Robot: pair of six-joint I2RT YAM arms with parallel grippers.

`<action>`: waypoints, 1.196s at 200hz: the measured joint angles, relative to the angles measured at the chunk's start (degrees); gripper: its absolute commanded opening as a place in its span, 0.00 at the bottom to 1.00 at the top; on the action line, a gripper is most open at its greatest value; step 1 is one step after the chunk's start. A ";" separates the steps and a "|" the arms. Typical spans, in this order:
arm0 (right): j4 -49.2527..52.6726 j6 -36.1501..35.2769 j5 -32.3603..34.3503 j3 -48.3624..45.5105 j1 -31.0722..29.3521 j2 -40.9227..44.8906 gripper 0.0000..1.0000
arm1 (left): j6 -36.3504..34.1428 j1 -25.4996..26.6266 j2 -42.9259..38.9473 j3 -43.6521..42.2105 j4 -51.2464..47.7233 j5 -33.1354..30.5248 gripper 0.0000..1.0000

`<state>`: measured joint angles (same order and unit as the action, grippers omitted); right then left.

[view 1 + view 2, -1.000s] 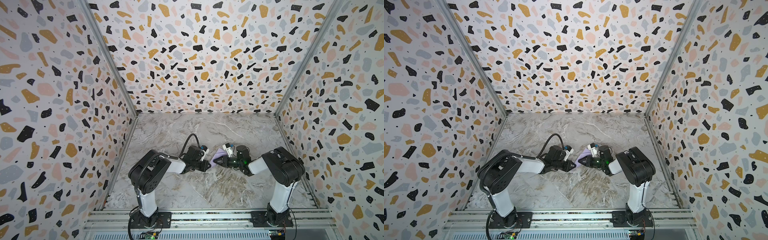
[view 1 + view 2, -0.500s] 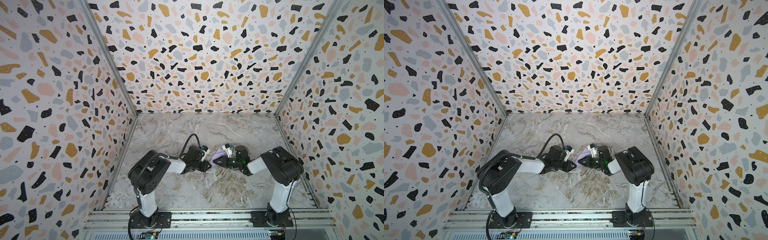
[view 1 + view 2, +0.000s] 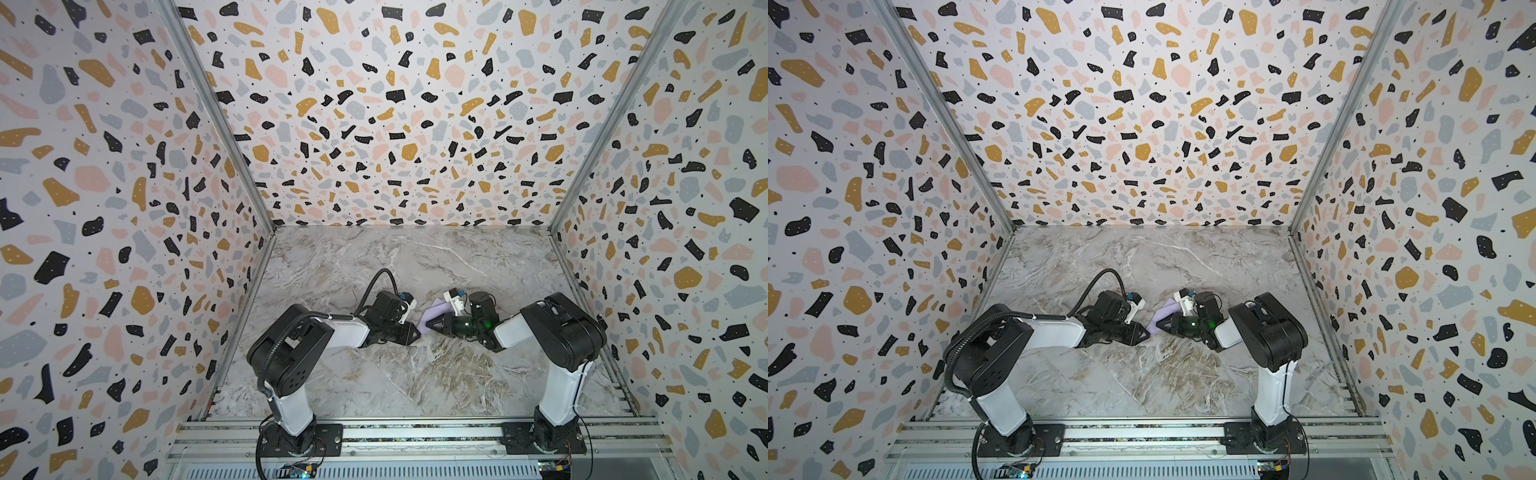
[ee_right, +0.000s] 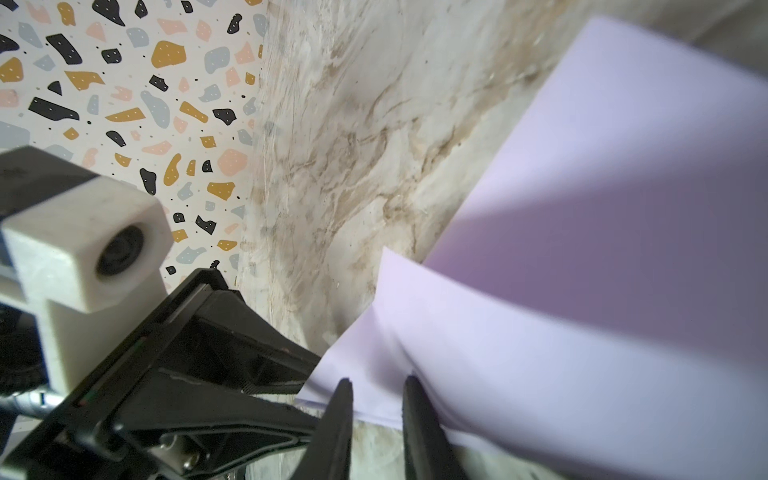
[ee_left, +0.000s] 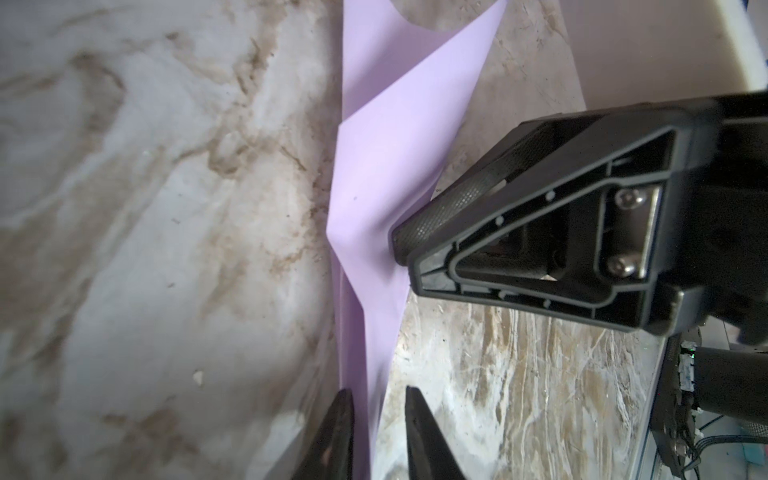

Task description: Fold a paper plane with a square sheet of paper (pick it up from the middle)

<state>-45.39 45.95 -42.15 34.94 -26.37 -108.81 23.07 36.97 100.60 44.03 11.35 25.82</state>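
Progress: sheet (image 5: 386,166) is partly folded. Stacked layers and a pointed flap are seen, but no narrow dart with two flat wings, so the later folds are judged outstanding. Sheet is located mid-table (image 3: 415,374), between the two gripper tips, partly raised off the surface. Left gripper (image 5: 376,399) and right gripper (image 4: 376,386) are each parted narrowly, with paper passing between the fingers; no firm pinch is confirmed. Count: one sheet, two grippers.

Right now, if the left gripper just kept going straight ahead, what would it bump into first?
The lilac paper: its edge sits between the parted fingertips of the left gripper. Just beyond, probably the right gripper, though depth is unclear.
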 measured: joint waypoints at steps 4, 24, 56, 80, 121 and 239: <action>0.00 0.00 0.00 0.00 0.00 0.00 0.24 | 0.13 0.00 -0.09 0.00 -0.11 -0.04 0.24; 0.00 0.00 0.07 0.00 0.00 0.00 0.24 | 1.11 0.00 -0.61 -0.09 -0.76 -0.28 0.24; 0.00 0.00 0.20 0.00 0.00 0.00 0.24 | 2.27 0.00 -1.40 -0.31 -1.05 -0.28 0.25; 0.00 0.00 0.20 0.00 0.00 0.00 0.24 | 3.15 0.00 -1.81 -0.31 -1.03 -0.50 0.25; 0.02 0.00 0.33 0.00 0.00 0.00 0.23 | 3.76 0.00 -2.12 -0.31 -0.83 -1.42 0.18; -0.02 0.02 0.48 0.00 0.00 -0.11 0.23 | 3.13 0.02 -1.46 -1.90 -0.57 -1.49 0.04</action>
<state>-45.41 45.98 -41.67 34.94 -26.37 -108.92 26.20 36.99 99.13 42.13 10.79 24.34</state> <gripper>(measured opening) 0.228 0.047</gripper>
